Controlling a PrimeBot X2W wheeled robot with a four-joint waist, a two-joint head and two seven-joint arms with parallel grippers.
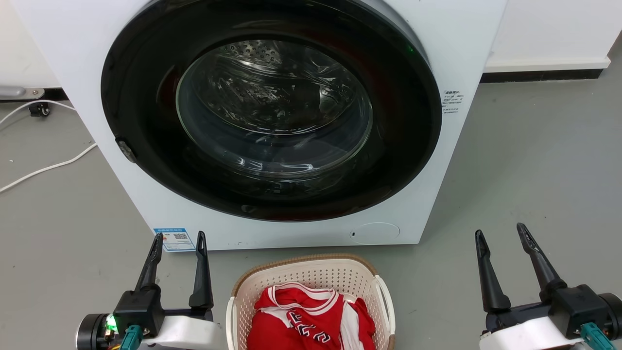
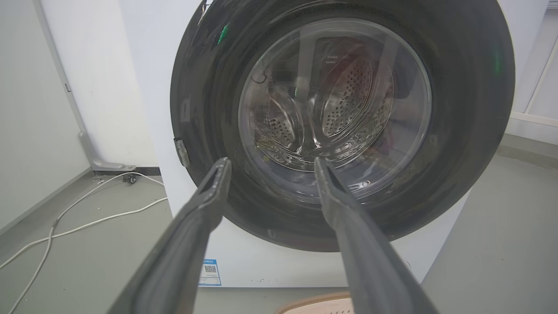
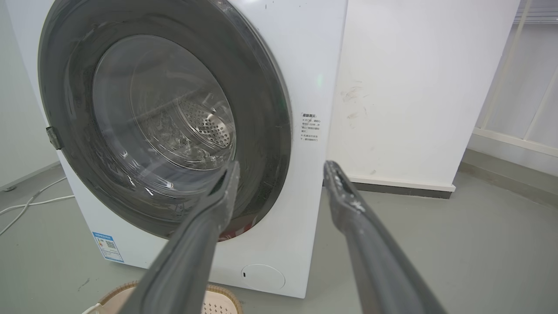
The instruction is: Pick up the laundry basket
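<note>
The laundry basket (image 1: 311, 274) is cream-white perforated plastic with a brown rim and white side handles. It sits on the grey floor at the bottom centre of the head view, with red and white clothing inside. Its rim also shows at the bottom of the left wrist view (image 2: 318, 303) and the right wrist view (image 3: 218, 301). My left gripper (image 1: 179, 239) is open to the left of the basket, apart from it. Well off to the basket's right, my right gripper (image 1: 500, 231) is open too. Nothing is between either pair of fingers.
A white washing machine (image 1: 437, 146) with a round dark glass door (image 1: 272, 107), shut, stands directly behind the basket. White cables (image 1: 43, 167) lie on the floor at left. A white wall (image 1: 549, 34) with a dark skirting runs behind at right.
</note>
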